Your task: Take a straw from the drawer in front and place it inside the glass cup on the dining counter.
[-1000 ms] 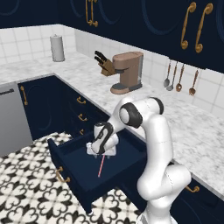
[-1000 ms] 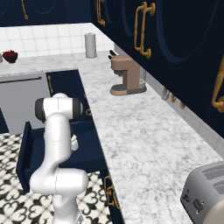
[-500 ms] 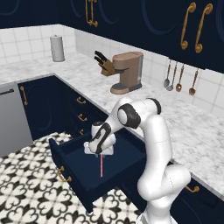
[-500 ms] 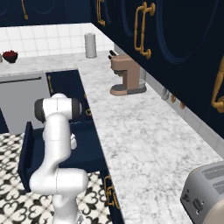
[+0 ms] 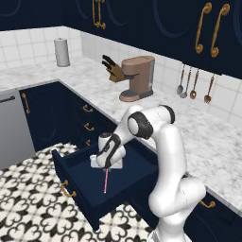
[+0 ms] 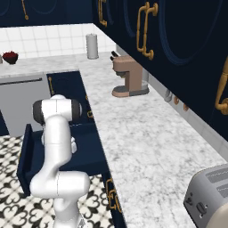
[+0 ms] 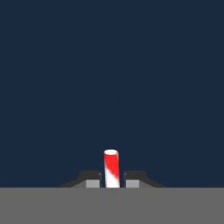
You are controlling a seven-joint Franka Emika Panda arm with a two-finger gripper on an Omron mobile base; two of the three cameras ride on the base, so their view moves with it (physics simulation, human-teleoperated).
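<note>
So the white arm's two-finger gripper [image 5: 107, 166] is reaching down into the wide, deep navy-blue box drawer [image 5: 80, 186], which is pulled out over the black-and-white patterned floor tiles [image 5: 28, 208], its curved brass handle [image 5: 67, 190] on the front panel. The claw is open around the thin red-pink drinking straw [image 5: 106, 180]: in the hand view the straw [image 7: 111, 169] shows red and white, sitting right between the two dark finger tips [image 7: 92, 180] with the navy drawer bottom [image 7: 112, 78] behind it. From the left base view the straw shows beneath the gripper, near the middle of the drawer; can't tell if its lower end touches the bottom. From the right base view the open drawer [image 6: 23, 156] sits just beside the arm, next to the marble worktop [image 6: 147, 147]. On that L-shaped worktop there's a brown coffee machine [image 5: 137, 78] with a light brown knife block [image 5: 111, 68] just beside it, a grey paper towel roll [image 5: 61, 52] further along in the corner, and a silver toaster [image 6: 209, 196] at the near end.
</note>
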